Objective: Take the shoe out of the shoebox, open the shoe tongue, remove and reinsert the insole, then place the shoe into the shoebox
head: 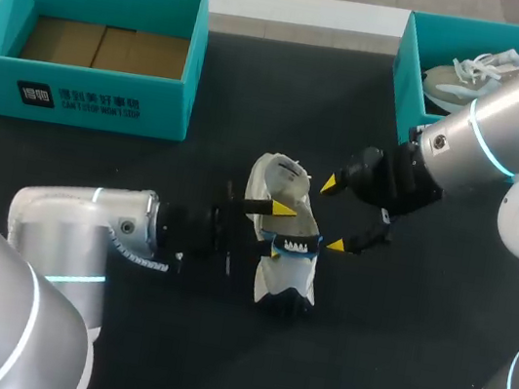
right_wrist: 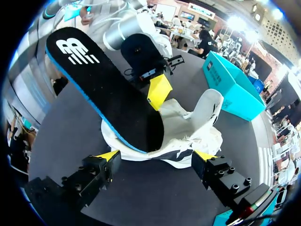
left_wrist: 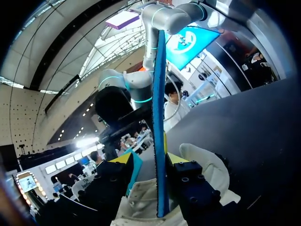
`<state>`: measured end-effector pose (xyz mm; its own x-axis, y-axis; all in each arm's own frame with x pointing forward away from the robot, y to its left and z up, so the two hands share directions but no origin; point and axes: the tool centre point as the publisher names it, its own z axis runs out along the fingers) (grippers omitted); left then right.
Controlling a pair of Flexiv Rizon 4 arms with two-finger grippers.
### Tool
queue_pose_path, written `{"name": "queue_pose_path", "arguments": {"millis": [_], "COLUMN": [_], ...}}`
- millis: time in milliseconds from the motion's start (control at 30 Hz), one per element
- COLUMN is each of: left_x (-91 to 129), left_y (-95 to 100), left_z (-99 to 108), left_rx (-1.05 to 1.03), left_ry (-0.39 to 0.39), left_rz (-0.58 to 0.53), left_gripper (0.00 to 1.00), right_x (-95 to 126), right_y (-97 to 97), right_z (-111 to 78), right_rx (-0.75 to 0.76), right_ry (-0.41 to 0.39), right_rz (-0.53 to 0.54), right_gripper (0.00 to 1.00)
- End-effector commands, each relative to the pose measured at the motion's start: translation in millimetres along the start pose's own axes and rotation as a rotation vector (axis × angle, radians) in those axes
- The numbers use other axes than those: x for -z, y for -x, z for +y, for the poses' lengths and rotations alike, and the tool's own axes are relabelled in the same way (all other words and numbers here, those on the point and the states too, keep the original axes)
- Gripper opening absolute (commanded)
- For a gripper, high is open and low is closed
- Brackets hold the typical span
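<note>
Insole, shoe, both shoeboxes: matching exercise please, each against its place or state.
Things:
1. insole
2. white shoe
3. left shoebox
4. right shoebox

Places or states:
A. holds a second shoe
B. on the table, outside both boxes
C. empty, cardboard floor showing
D. upright between the left tool's part-open fingers, lower end in the shoe

Pairs: 1-D, 2-B, 3-C, 4-A

Robot manipulation test station. A black worktop (head: pixel 254 105) is overhung by two silver arms, the left arm (head: pixel 86 226) and right arm (head: pixel 506 135), from either side; a left shoebox (head: pixel 164 110) and right shoebox (head: pixel 408 80), both teal, are set along its far edge.
</note>
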<state>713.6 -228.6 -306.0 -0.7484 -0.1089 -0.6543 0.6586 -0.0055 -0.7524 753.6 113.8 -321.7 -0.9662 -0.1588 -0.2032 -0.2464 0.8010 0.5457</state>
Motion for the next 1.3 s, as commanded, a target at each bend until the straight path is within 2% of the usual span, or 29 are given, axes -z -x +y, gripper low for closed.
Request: {"name": "queue_pose_path", "arguments": {"millis": [33, 100, 133, 200, 333, 533, 867, 1000, 1100, 1133, 1167, 1300], "left_x": [9, 9, 9, 7, 4, 2, 10, 9, 8, 8, 8, 10], "left_y": [-4.6, -9.0, -11.4, -16.7, -25.3, -30.6, -18.3, -20.0, -20.5, -19.7, -18.9, -14.1], "left_z": [-12, -15, -15, -13, -7, 13, 33, 42, 38, 33, 29, 12], "left_rx": [0.0, 0.01, 0.011, 0.02, 0.03, -0.002, -0.025, -0.016, -0.002, 0.0, -0.001, -0.023], "left_ry": [0.002, -0.002, -0.001, -0.001, 0.002, 0.036, 0.072, 0.086, 0.085, 0.079, 0.076, 0.048], "left_rz": [0.0, 0.007, 0.01, 0.026, 0.039, 0.077, 0.06, 0.062, 0.061, 0.057, 0.056, 0.046], "left_gripper": [0.42, 0.38, 0.31, 0.0, 0.0, 0.0, 0.0, 0.0, 0.0, 0.34, 0.46, 0.45], "right_x": [-1, -1, -1, -1, -1, -1, -1, -1, -1, -1, -1, -1], "right_y": [-0.8, -0.8, -0.8, -0.8, -0.8, -0.8, -0.8, -0.8, -0.8, -0.8, -0.8, -0.8], "right_z": [0.8, 0.8, 0.8, 0.8, 0.8, 0.8, 0.8, 0.8, 0.8, 0.8, 0.8, 0.8], "right_rx": [0.0, 0.0, 0.0, 0.0, 0.0, 0.0, 0.0, 0.0, 0.0, 0.0, 0.0, 0.0], "right_ry": [-0.003, -0.003, -0.003, -0.003, -0.003, -0.003, -0.003, -0.003, -0.003, -0.003, -0.003, -0.003], "right_rz": [-0.003, -0.003, -0.003, -0.003, -0.003, -0.003, -0.003, -0.003, -0.003, -0.003, -0.003, -0.003], "right_gripper": [1.0, 1.0, 1.0, 1.0, 1.0, 1.0, 1.0, 1.0, 1.0, 1.0, 1.0, 1.0]}}
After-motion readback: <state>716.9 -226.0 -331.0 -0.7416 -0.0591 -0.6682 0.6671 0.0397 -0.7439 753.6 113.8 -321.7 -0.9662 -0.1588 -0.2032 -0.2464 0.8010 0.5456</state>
